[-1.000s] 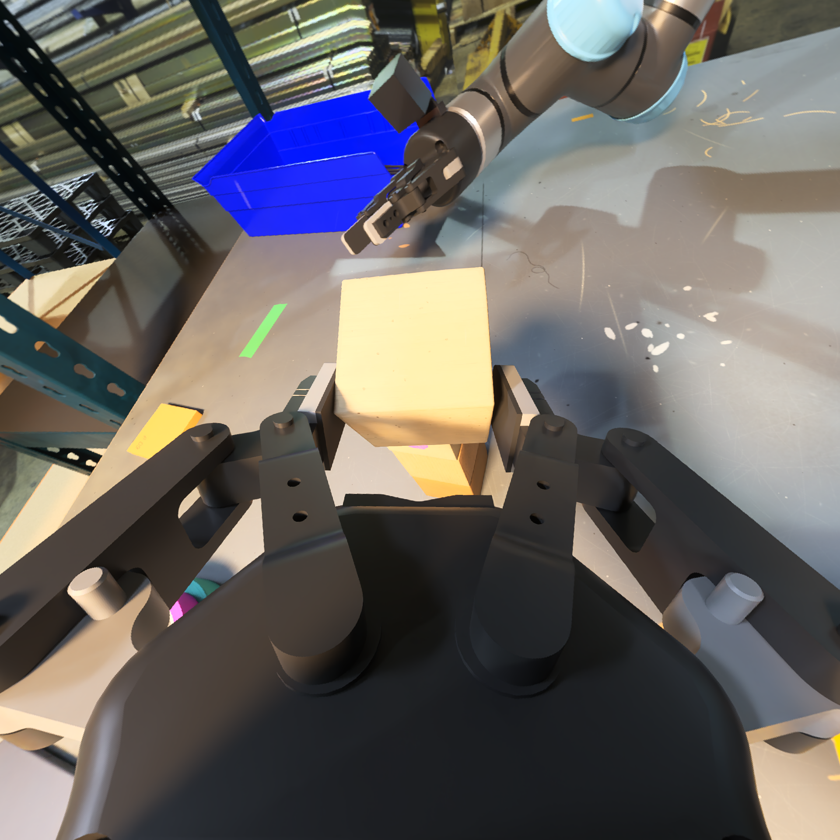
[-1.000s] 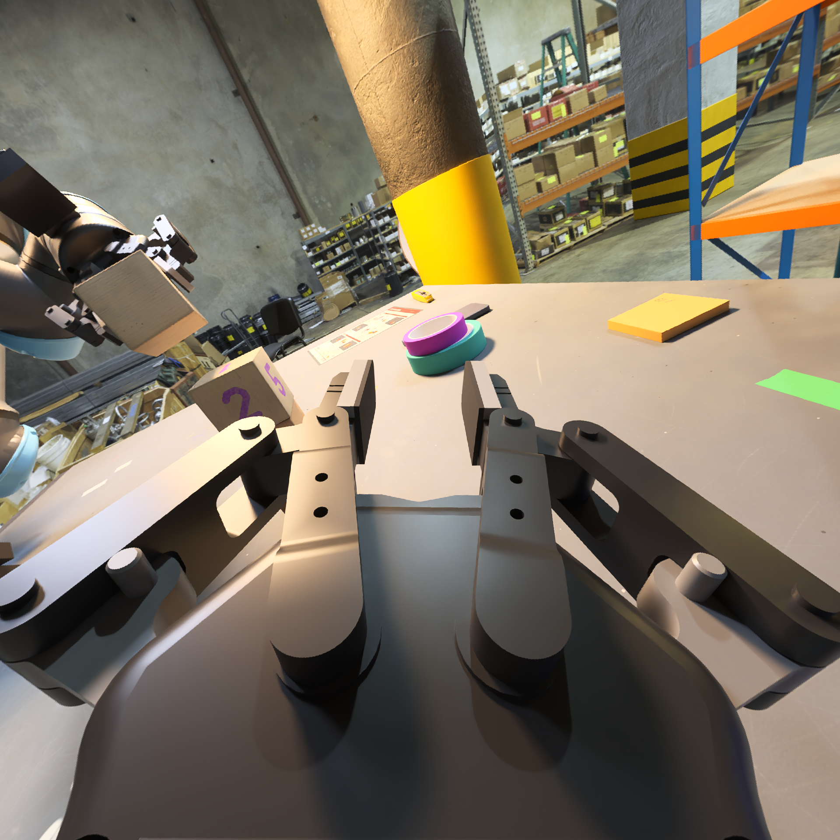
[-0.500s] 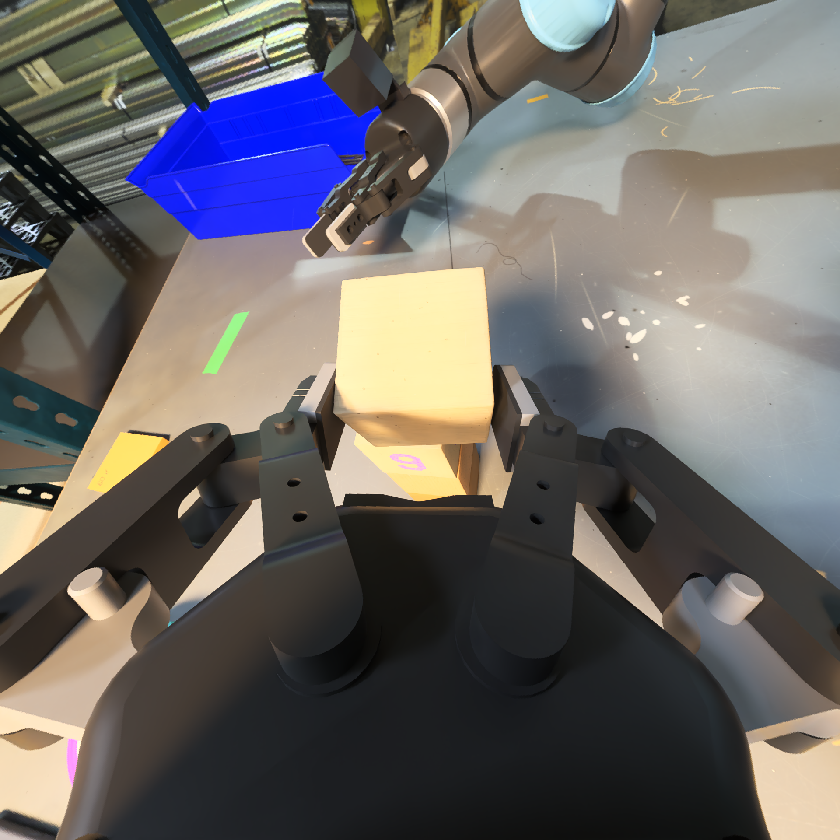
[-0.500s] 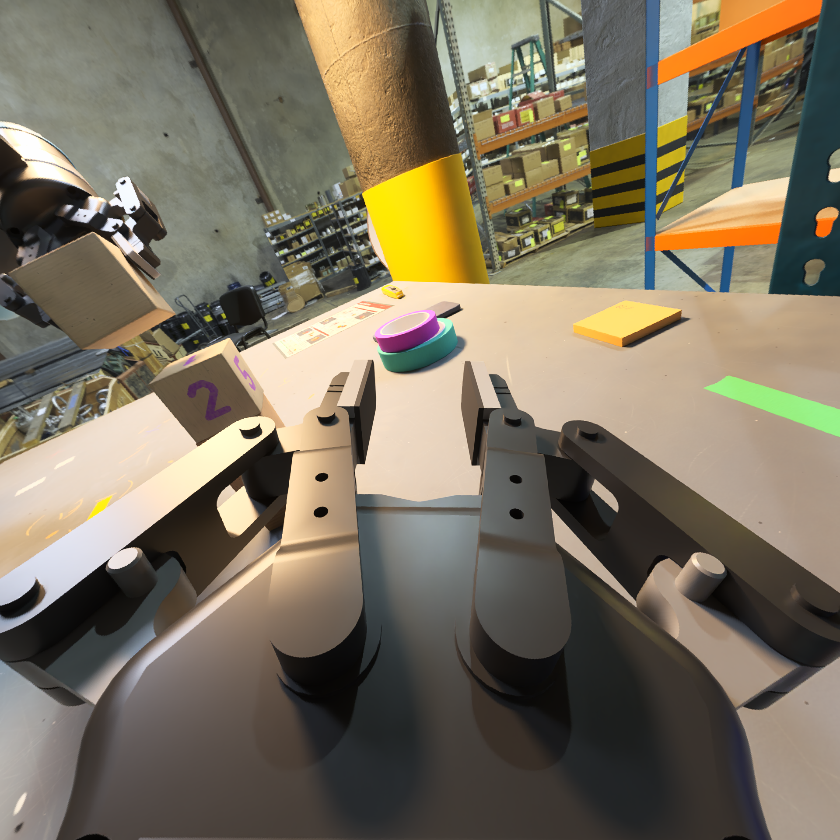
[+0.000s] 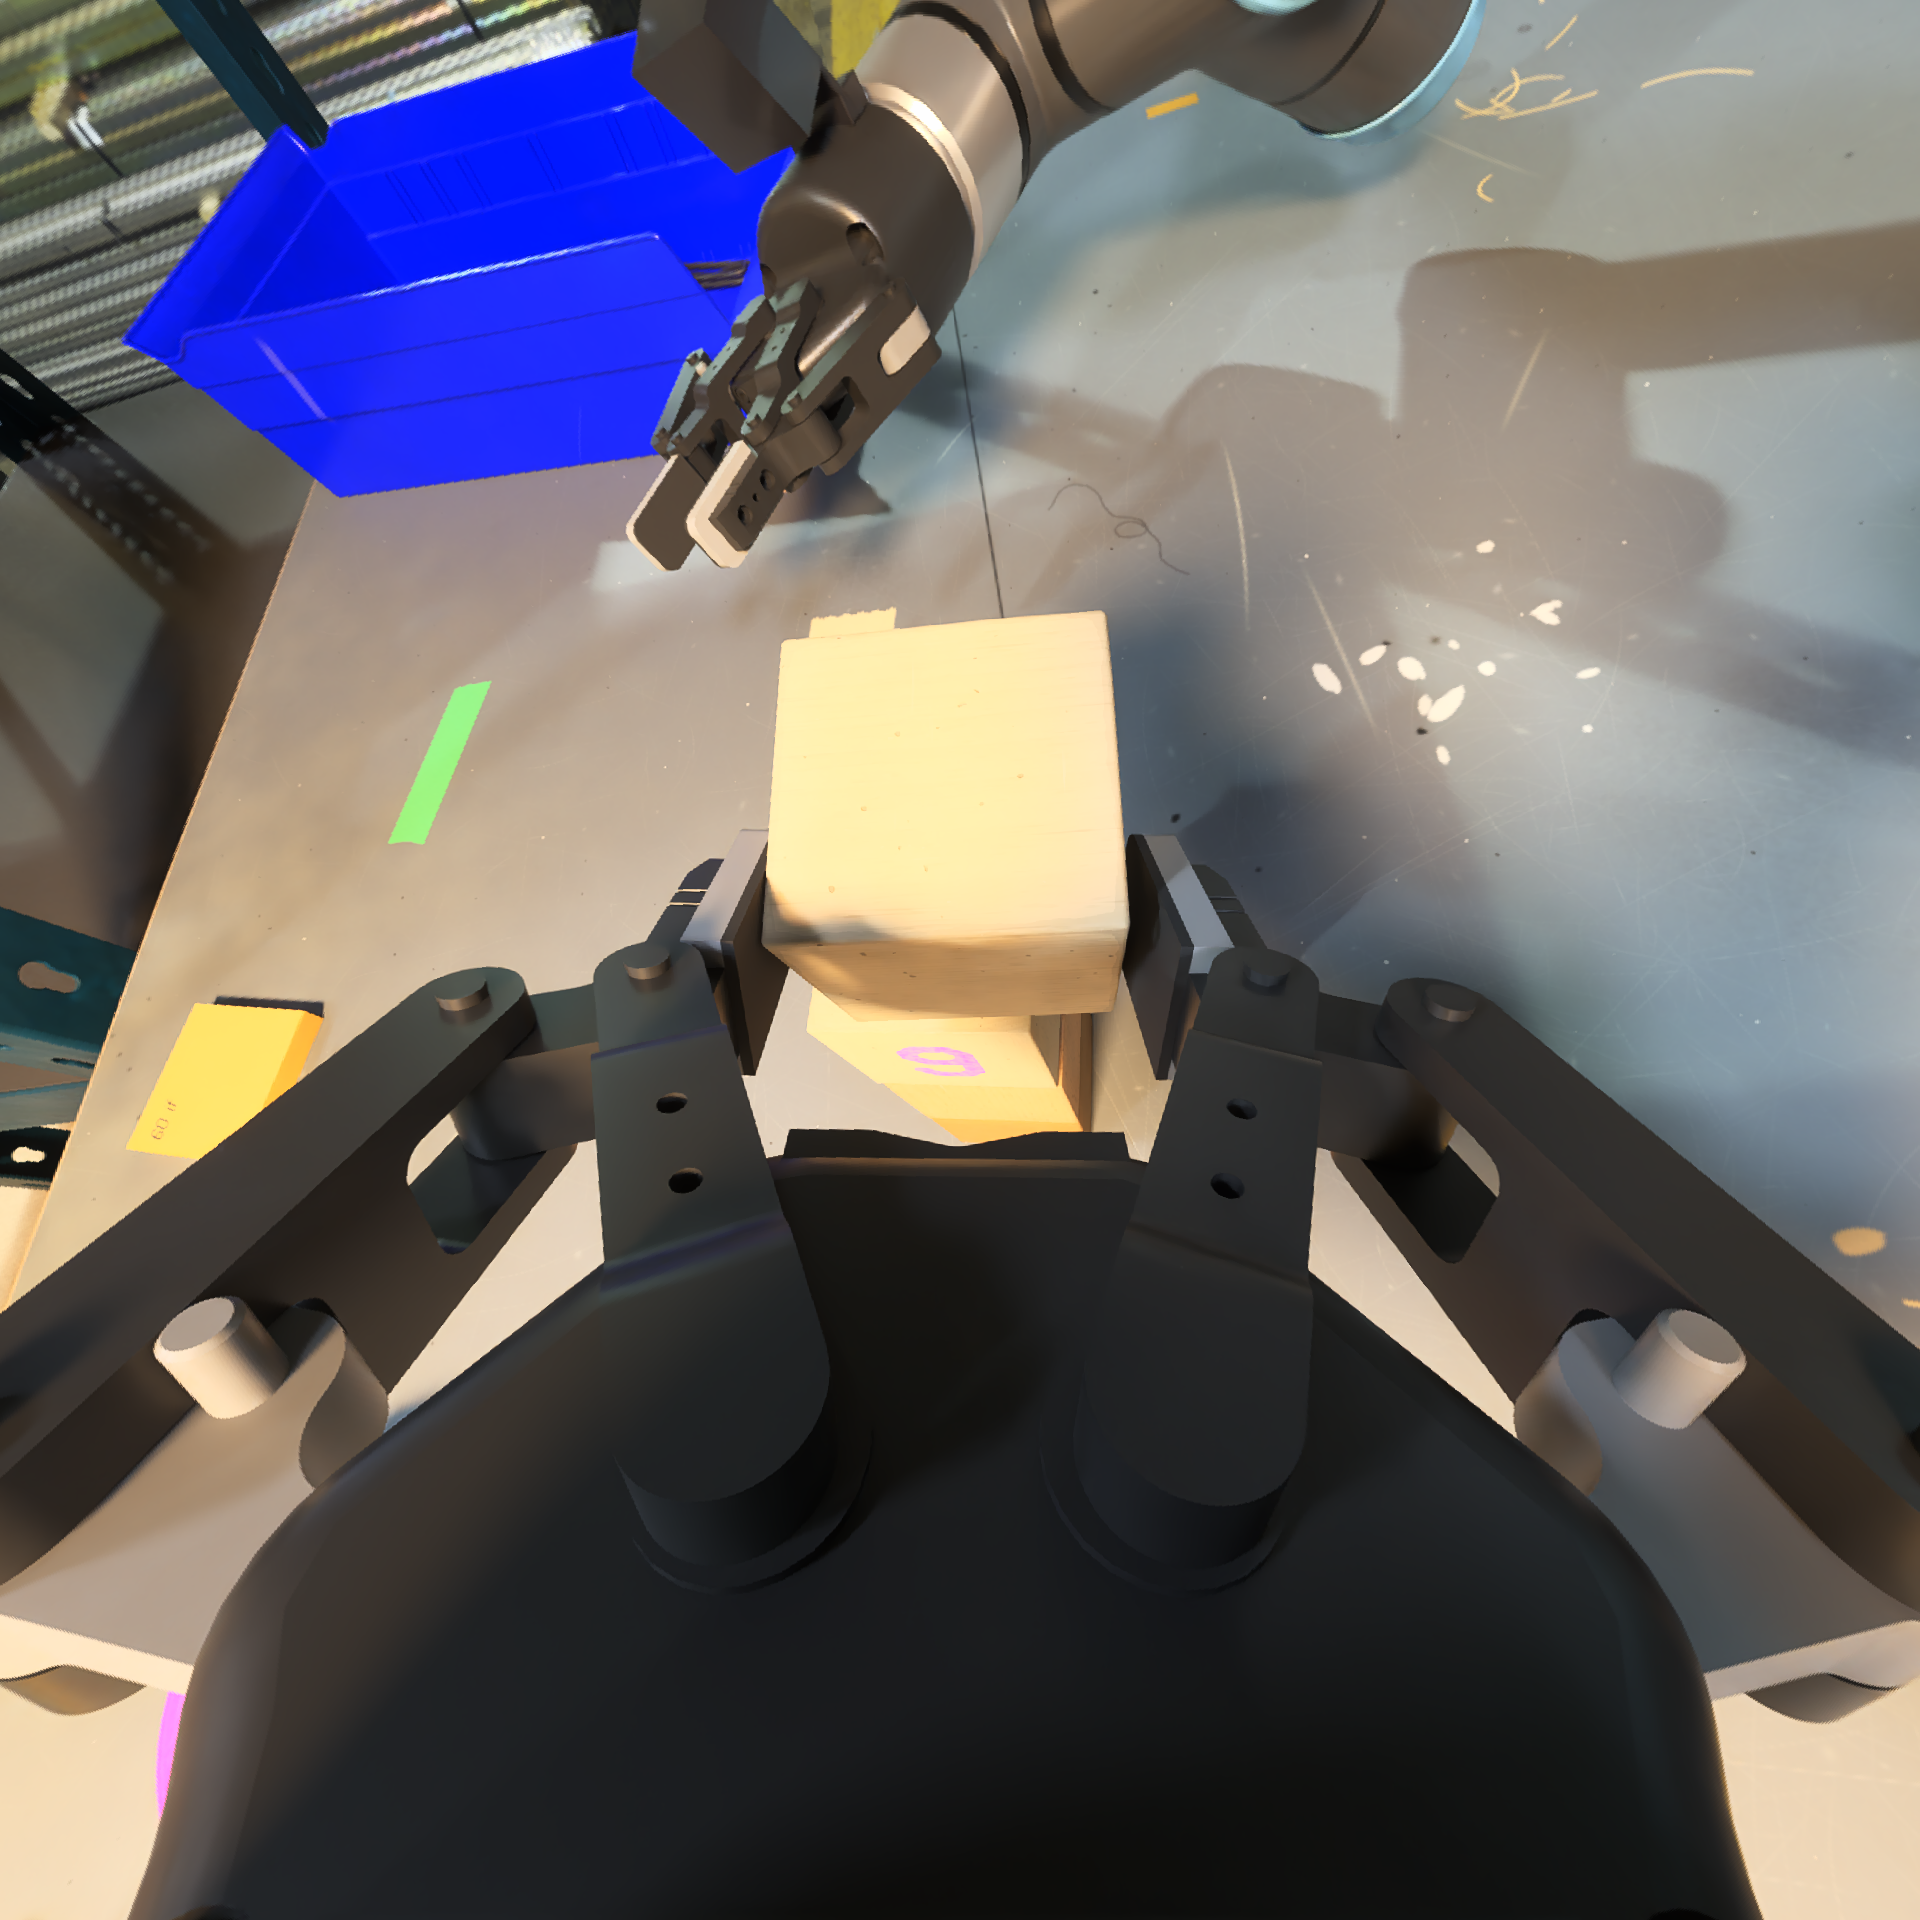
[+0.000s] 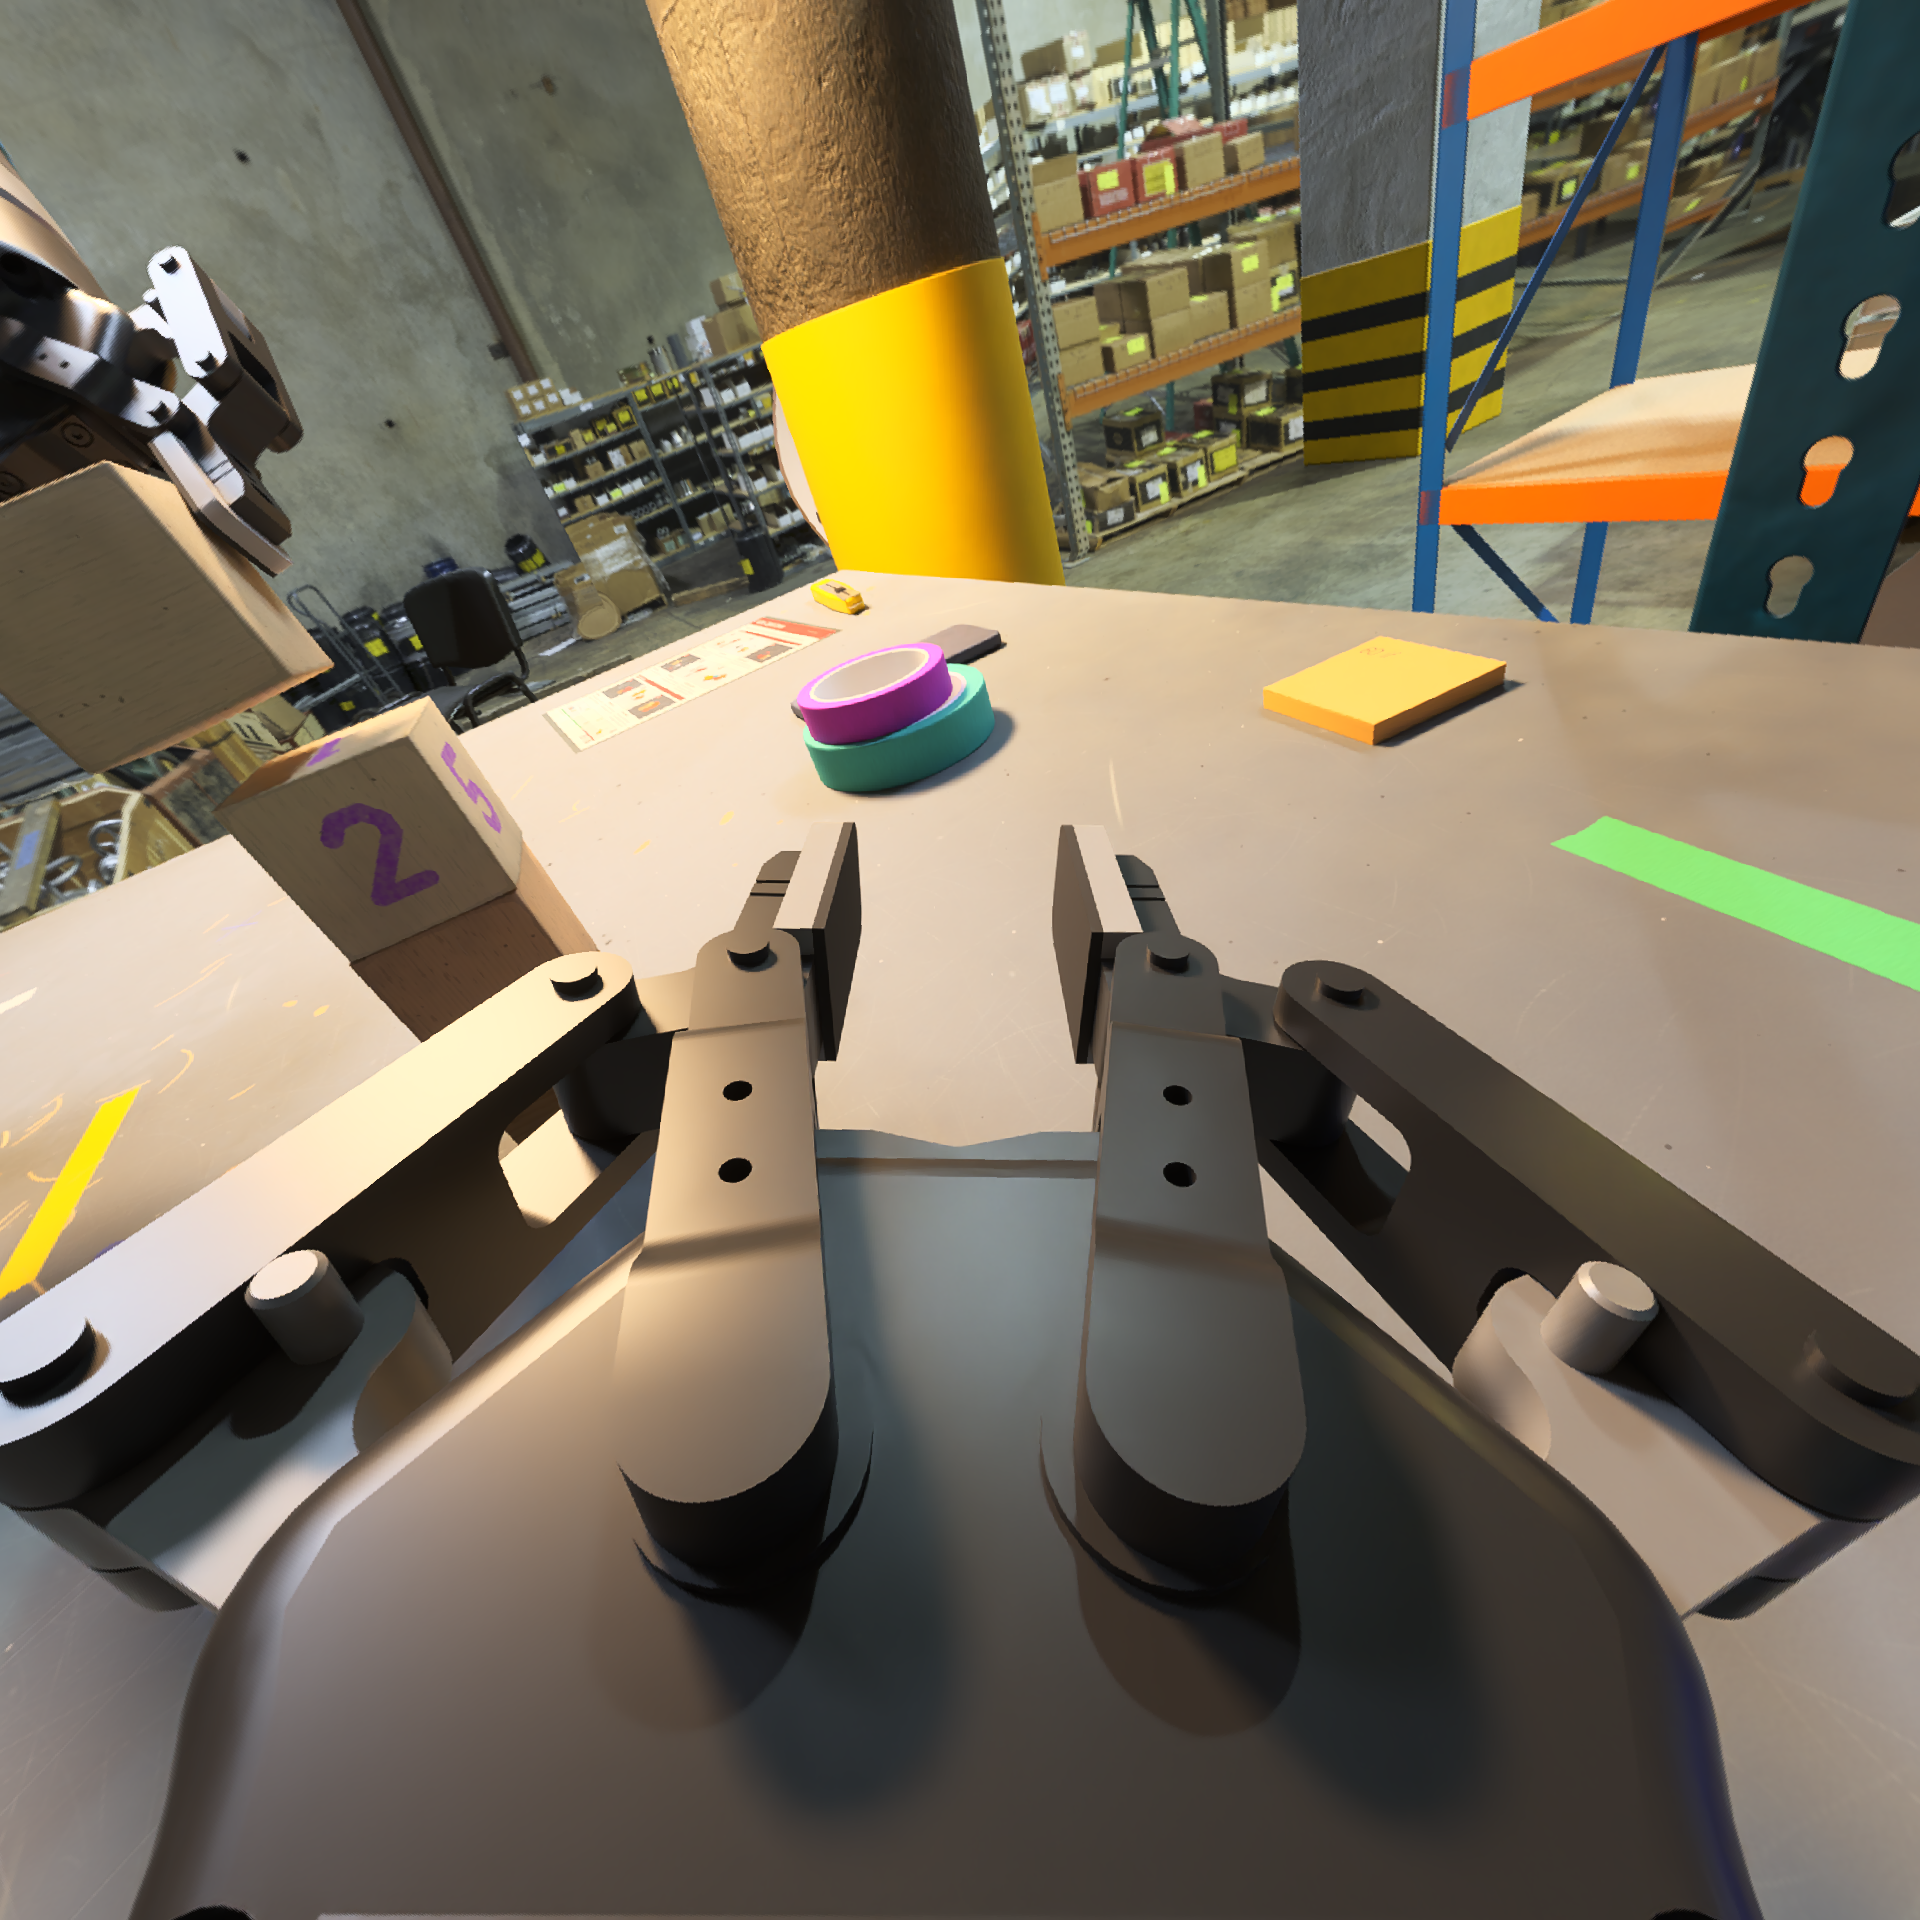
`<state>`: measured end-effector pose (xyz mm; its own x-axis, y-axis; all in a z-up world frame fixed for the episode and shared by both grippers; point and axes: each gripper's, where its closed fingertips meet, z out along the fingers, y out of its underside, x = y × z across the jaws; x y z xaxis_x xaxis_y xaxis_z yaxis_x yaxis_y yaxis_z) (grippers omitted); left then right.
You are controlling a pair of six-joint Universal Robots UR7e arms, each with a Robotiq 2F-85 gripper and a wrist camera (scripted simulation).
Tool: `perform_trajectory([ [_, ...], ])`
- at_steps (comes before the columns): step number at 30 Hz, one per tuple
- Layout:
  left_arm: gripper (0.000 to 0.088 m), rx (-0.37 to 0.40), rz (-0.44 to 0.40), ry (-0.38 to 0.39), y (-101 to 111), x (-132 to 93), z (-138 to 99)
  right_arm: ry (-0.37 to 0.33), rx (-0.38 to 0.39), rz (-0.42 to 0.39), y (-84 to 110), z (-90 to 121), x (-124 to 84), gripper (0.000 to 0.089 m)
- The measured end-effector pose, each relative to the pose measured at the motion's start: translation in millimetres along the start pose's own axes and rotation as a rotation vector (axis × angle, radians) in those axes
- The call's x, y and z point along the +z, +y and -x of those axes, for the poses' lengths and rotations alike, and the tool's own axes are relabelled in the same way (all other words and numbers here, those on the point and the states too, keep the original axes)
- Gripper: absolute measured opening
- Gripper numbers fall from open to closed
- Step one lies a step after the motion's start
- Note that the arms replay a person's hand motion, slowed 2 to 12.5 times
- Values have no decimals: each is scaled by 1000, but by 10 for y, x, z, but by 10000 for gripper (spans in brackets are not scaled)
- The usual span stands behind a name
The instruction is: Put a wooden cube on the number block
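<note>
My left gripper [image 5: 945, 914] is shut on a plain wooden cube [image 5: 940, 790] and holds it in the air above the number block [image 5: 966, 1075], a wooden block with purple digits. In the right wrist view the held cube [image 6: 125, 613] hangs at the upper left, above and a little left of the number block [image 6: 384, 831], which stands on a darker wooden block [image 6: 468, 966]. My right gripper [image 6: 956, 914] is open and empty, low over the table, to the right of the number block. It also shows in the left wrist view [image 5: 707, 509].
A blue bin [image 5: 436, 281] stands at the table's far edge in the left wrist view. Two stacked tape rolls [image 6: 894, 712], a yellow pad [image 6: 1382, 686] and a green tape strip [image 6: 1745, 899] lie on the table ahead of my right gripper.
My left gripper has carried the wooden cube closer over the number block. My right gripper has shifted and turned slightly; it stays open.
</note>
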<state>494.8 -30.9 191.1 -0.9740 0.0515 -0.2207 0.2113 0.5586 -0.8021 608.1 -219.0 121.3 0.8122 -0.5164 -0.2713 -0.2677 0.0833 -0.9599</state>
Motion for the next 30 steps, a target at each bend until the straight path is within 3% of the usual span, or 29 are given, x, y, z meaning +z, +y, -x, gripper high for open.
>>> perform_trajectory([
  [14,557,30,67,27,112,108,41,-12,38,90,191,-35,86,337],
  [30,559,25,50,52,78,157,61,-19,54,175,360,-57,152,335],
])
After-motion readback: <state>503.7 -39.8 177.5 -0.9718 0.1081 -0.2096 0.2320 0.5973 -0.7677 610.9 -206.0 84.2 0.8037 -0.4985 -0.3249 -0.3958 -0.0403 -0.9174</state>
